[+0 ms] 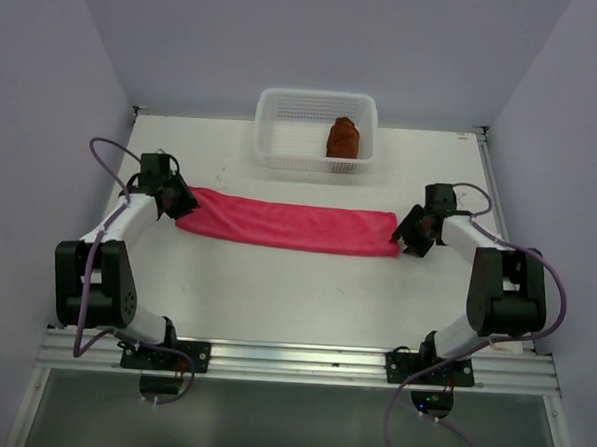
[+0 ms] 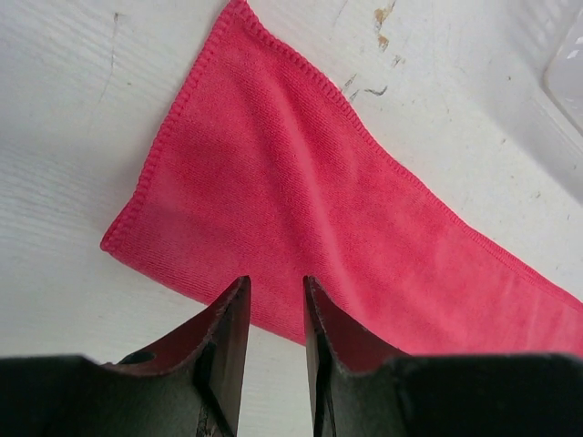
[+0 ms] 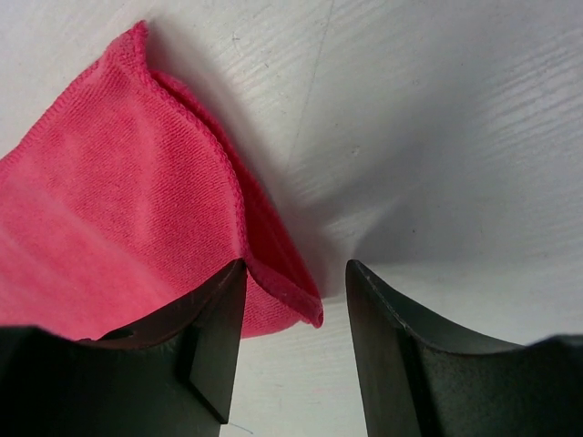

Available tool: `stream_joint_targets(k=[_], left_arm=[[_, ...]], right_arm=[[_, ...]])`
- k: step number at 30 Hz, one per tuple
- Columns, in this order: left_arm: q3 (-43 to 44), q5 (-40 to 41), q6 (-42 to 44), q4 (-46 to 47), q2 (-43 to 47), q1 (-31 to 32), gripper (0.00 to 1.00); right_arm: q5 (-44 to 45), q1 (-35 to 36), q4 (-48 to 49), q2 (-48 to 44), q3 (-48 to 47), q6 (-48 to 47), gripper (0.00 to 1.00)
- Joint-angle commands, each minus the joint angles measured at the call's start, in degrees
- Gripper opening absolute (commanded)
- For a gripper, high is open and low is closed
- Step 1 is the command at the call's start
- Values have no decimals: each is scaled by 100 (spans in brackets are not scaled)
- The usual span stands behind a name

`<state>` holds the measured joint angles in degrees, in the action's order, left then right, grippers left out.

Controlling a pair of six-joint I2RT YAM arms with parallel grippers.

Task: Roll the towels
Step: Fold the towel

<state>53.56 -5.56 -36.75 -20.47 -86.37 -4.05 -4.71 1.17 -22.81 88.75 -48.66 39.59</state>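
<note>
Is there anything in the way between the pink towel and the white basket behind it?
Nothing visible does. Only bare table lies between the pink towel and the white basket; the rolled brown towel sits inside, right of centre.

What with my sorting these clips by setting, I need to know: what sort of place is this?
Most likely a robotics lab test cell: two robot arms bolted to a metal rail, a white table boxed in by plain panels, with a pink towel and a basket as props.
</note>
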Motion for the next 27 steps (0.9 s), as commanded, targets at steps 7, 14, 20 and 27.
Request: stream_joint_targets(k=[7,14,20,27], left_arm=[[-30,302,344,148,489,-8,34],[-4,143,370,175,489,1,34],[-4,38,379,157,507,1,34],[-4,-6,397,166,559,1,35]], right_arm=[[286,32,-22,397,-529,-804,50],[558,436,-171,740,-811,-1032,49],[840,525,-294,1021,-873,-1015,44],[1244,533,-584,1311,-995,-1147,29]])
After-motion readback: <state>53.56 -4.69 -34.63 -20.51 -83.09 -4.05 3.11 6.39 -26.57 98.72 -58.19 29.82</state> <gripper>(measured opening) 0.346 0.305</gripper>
